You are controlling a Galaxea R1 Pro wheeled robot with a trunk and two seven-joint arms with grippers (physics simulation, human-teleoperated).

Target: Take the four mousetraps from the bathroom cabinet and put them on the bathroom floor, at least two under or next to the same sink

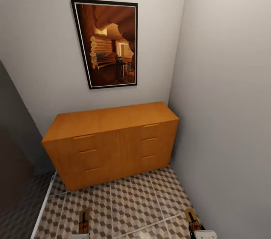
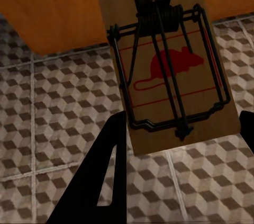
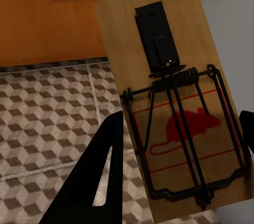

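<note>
**A:** Right, status on the grippers?

**B:** I've got one trap in each. My left gripper (image 2: 177, 144) is clamped on the left mousetrap (image 2: 169, 70), my right gripper (image 3: 177, 152) clamped on the right mousetrap (image 3: 182, 113). Both boards sit between the fingers, spring bar and red mouse mark facing the wrist cams. Held flat and low, I'd guess so they can go straight down onto the tiles without flipping.

**A:** Where are they in the head view?

**B:** Left one at 7 o'clock (image 1: 83, 222), right one at 5 o'clock (image 1: 192, 219), both over the bathroom floor (image 1: 131, 201), well apart from each other.

**A:** Cabinet?

**B:** The cabinet (image 1: 113, 141) is dead ahead at 12, all drawers look shut. The other two traps aren't anywhere I can point to.

**A:** Anything in the way?

**B:** Tight corner. Grey wall (image 1: 226, 99) close on my 3 o'clock, right next to the right trap, so little swing room there. Dark panel (image 1: 15, 145) at 9. Framed picture (image 1: 107, 43) above the cabinet, irrelevant. No sink ahead; I reckon I have to turn away from here before setting these down.
</note>
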